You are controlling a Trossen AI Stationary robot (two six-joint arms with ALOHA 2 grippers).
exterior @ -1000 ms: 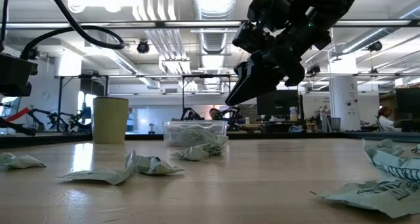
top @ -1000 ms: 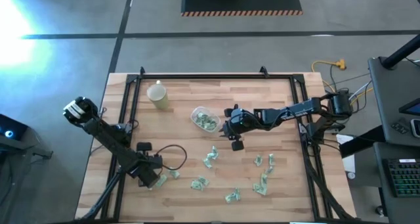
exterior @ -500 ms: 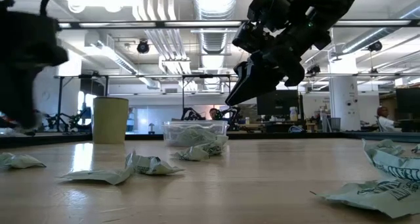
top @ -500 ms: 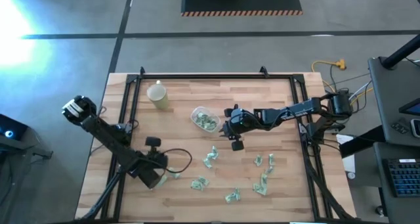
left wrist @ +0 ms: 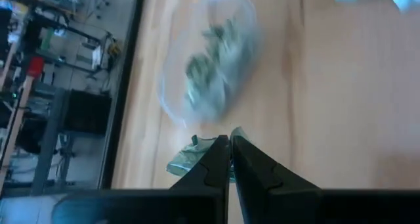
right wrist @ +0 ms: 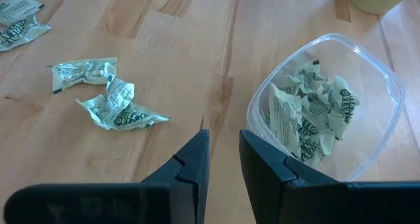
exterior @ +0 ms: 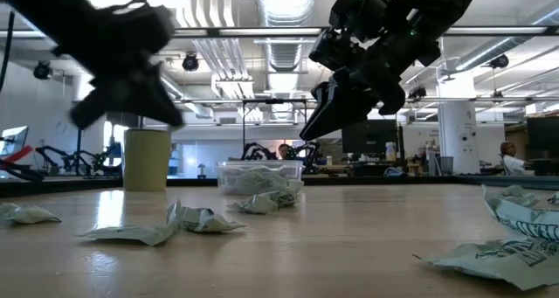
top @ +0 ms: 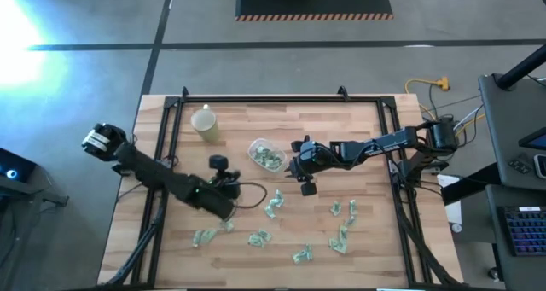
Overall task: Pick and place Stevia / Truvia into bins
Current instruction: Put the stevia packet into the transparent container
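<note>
High view showed the left gripper (top: 232, 191) over the table's middle-left, its fingers pressed together on a green-and-white sachet (left wrist: 190, 157), with the clear tub (top: 266, 154) near, farther back. The right gripper (top: 293, 167) hung just beside the tub, its fingers (right wrist: 190, 165) a narrow gap apart with nothing between them. The tub held several sachets (right wrist: 308, 115); more loose sachets (top: 341, 231) lay scattered across the wooden table (top: 358, 129) toward the front. A pale yellow cup (top: 205, 123) stood near the back left.
</note>
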